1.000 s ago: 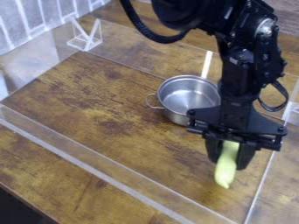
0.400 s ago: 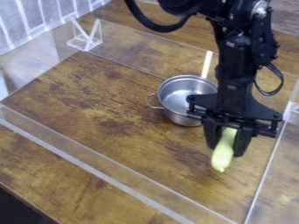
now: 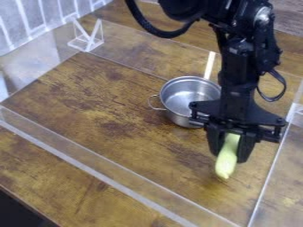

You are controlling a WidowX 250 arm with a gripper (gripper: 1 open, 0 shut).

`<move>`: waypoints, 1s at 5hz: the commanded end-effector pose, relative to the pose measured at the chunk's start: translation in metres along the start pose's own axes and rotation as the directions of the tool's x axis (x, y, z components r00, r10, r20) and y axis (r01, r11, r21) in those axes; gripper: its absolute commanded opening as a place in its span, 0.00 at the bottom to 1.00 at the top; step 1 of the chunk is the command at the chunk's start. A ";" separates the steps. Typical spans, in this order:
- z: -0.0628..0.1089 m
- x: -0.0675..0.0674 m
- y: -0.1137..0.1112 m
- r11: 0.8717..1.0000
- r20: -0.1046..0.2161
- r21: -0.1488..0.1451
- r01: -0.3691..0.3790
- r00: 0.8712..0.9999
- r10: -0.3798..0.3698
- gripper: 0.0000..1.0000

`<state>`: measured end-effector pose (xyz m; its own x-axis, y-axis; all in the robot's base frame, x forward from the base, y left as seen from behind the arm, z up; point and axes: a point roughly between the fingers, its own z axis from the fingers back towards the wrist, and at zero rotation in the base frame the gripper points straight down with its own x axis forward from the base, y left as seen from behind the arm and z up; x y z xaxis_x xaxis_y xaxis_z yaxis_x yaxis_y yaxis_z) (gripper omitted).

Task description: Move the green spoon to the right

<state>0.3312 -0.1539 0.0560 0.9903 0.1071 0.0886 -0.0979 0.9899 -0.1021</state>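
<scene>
The green spoon (image 3: pixel 228 160) shows as a thick yellow-green handle hanging nearly upright at the right of the wooden table, just right of the steel pot (image 3: pixel 190 97). Its silver bowl is hidden by the fingers. My black gripper (image 3: pixel 236 142) points straight down and is shut on the upper part of the spoon. The handle's lower end sits close to the table top; I cannot tell whether it touches.
A clear acrylic wall (image 3: pixel 130 191) runs along the front and right edges of the wooden table (image 3: pixel 95 97). A small clear stand (image 3: pixel 85 35) sits at the back left. A thin yellow stick (image 3: pixel 211 64) stands behind the pot.
The gripper with the spoon has shifted only slightly, up and toward the pot. The pot has not moved.
</scene>
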 end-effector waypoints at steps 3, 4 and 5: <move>-0.014 0.013 -0.006 1.000 0.048 -0.026 -0.007 0.999 0.008 0.00; -0.017 0.019 -0.005 0.998 0.057 -0.022 -0.067 0.996 0.068 0.00; -0.018 0.023 -0.004 0.992 0.064 -0.017 -0.125 0.990 0.126 0.00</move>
<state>0.3426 -0.1557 0.0280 0.9719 0.2192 0.0853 -0.2106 0.9725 -0.0989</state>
